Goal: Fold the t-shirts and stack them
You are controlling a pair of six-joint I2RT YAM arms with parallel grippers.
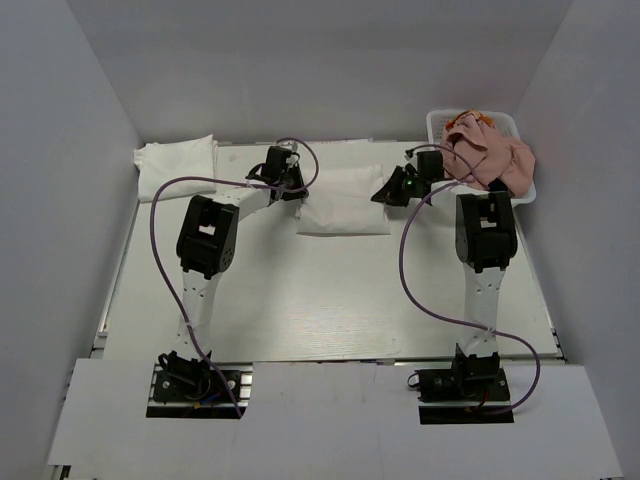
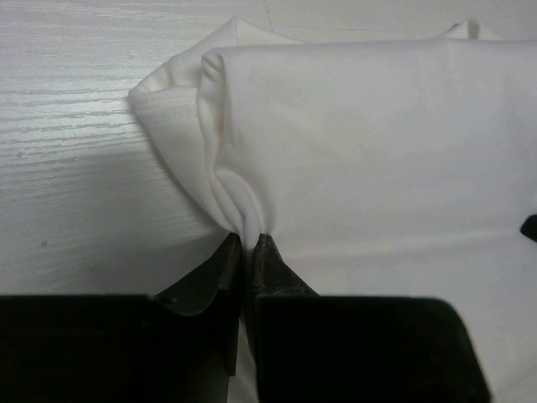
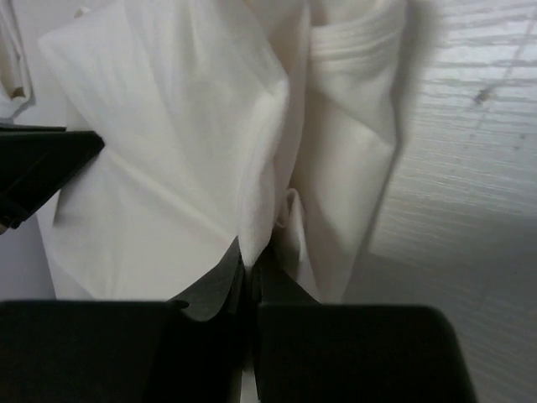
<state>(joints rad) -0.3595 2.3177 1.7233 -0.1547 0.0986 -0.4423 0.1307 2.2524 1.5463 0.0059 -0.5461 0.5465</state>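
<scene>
A folded white t-shirt lies at the middle of the table's far half. My left gripper is at its left edge, shut on a pinch of the white t-shirt's cloth. At the shirt's right edge my right gripper is shut on a fold of the same white t-shirt. Another folded white t-shirt lies at the far left corner. A pink t-shirt is heaped over the basket at the far right.
A white mesh basket stands at the far right corner against the wall. Grey walls close in the table on three sides. Purple cables loop from both arms over the table.
</scene>
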